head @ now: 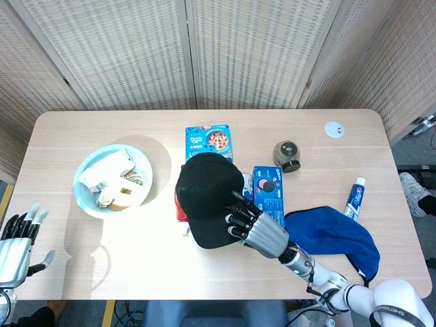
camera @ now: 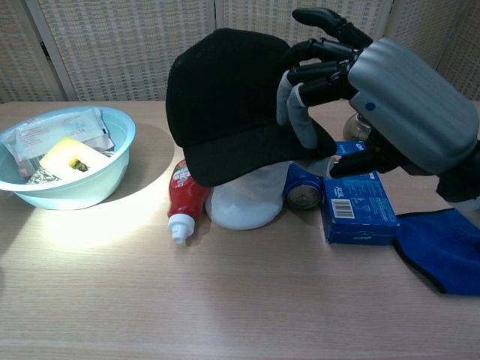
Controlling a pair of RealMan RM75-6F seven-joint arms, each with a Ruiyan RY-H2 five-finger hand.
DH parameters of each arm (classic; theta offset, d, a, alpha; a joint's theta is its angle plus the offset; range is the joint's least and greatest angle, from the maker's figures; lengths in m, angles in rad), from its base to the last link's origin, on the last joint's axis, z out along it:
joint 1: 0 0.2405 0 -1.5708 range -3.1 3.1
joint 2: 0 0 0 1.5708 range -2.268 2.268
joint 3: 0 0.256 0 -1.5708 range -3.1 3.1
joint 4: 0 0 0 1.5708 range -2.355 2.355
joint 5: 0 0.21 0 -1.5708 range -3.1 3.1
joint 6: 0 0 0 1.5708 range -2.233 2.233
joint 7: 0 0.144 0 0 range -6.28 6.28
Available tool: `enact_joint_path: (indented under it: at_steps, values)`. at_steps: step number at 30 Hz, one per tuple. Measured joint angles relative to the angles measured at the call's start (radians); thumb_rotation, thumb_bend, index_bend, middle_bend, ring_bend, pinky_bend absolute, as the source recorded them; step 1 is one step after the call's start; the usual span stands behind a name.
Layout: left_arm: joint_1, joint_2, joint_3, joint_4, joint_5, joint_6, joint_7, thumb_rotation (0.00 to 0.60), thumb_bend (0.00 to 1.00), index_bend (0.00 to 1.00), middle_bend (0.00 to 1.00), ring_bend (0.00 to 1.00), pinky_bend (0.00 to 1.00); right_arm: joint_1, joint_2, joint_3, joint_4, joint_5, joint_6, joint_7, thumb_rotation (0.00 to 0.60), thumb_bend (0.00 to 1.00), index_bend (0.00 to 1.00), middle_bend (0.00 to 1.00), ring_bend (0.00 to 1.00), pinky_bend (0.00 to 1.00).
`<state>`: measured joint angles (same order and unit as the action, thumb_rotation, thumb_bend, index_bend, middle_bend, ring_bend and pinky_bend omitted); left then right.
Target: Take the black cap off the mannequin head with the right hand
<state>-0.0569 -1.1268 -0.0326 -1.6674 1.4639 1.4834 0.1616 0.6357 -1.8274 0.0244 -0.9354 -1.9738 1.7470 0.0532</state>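
Observation:
The black cap [head: 206, 199] [camera: 225, 105] sits raised and tilted over the white mannequin head [camera: 251, 201], whose lower part shows beneath the brim in the chest view. From above, the cap hides the head. My right hand [head: 256, 229] [camera: 375, 97] grips the cap at its right side, with fingers over the crown and the thumb under the brim. My left hand [head: 17, 242] hovers at the table's near left corner, fingers apart, holding nothing.
A light blue bowl [head: 77, 180] [camera: 75, 191] of packets stands on the left. A red tube [camera: 184, 199], a can [camera: 304, 191] and a blue cookie box [head: 269, 191] [camera: 356, 206] crowd the mannequin head. A blue cloth [head: 337, 238], a jar [head: 287, 154] and toothpaste [head: 354, 197] lie to the right.

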Motion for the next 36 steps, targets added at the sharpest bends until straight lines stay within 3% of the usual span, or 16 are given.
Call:
enact_joint_path:
  at_steps: [11, 36]
  values:
    - [0.0, -0.004, 0.002, 0.008, -0.003, -0.002, -0.01, 0.6, 0.25, 0.04, 0.01, 0.08, 0.03, 0.016, 0.027, 0.024, -0.055, 0.015, 0.003, -0.019, 0.6, 0.5, 1.0, 0.56, 0.3, 0.06]
    - [-0.002, -0.004, 0.002, 0.003, -0.012, -0.007, -0.001, 0.6, 0.25, 0.04, 0.01, 0.08, 0.03, 0.123, 0.103, 0.185, -0.159, 0.075, -0.004, -0.025, 0.6, 0.5, 1.0, 0.57, 0.32, 0.07]
